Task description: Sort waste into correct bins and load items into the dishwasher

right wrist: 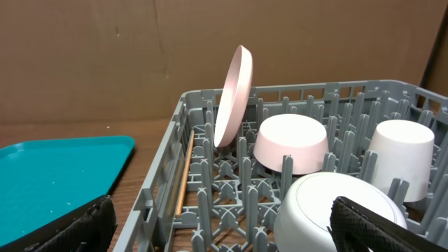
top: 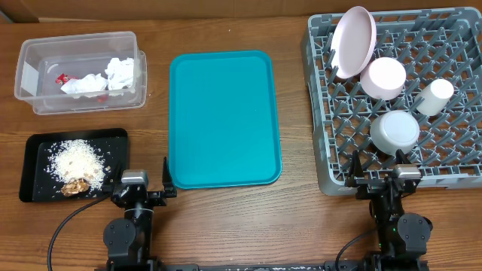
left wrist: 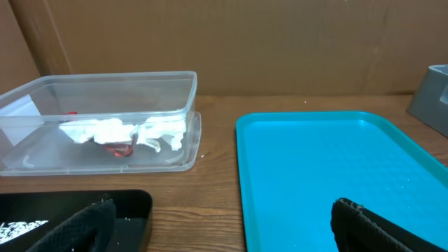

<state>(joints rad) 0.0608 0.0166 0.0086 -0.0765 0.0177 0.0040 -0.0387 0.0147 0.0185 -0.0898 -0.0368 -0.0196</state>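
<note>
Quick count on the bench (top: 301, 233): two bins, one teal tray (top: 224, 117), one dish rack (top: 320, 150), two arms.

- **Clear tub** (top: 83, 36), at 10 o'clock. It holds the crumpled white napkin (top: 119, 72), which shows as two lumps. One red wrapper (top: 62, 77) lies at their 9 o'clock side.
- **Black tray** (top: 36, 147), at 8 o'clock. It holds one heap of rice crumbs (top: 75, 156). One brown food piece (top: 75, 187) touches the heap at its 6 o'clock edge.
- **Teal tray**, at bench centre between the bins and the rack.
- **Dish rack**, at 3 o'clock, with four dishes in it:
  - one large pinkish plate (top: 354, 41) on edge between pegs at the rack's 11 o'clock corner;
  - one smaller pale dish (top: 383, 77), upside down, just beside the plate;
  - one white cup (top: 434, 96), mouth down, toward 3 o'clock;
  - one white bowl (top: 395, 131), upside down, at 6 o'clock.
- One thin wooden stick (right wrist: 184, 168) lies along the rack's wall on the teal-tray side.

The left gripper (top: 141, 187) is raised at 7 o'clock. Its fingers (left wrist: 84, 225) are spread wide, gripping nothing and touching nothing. The right gripper (top: 393, 183) is at 5 o'clock by the rack's near wall. Its fingers (right wrist: 385, 225) are also spread wide and grip nothing.
</note>
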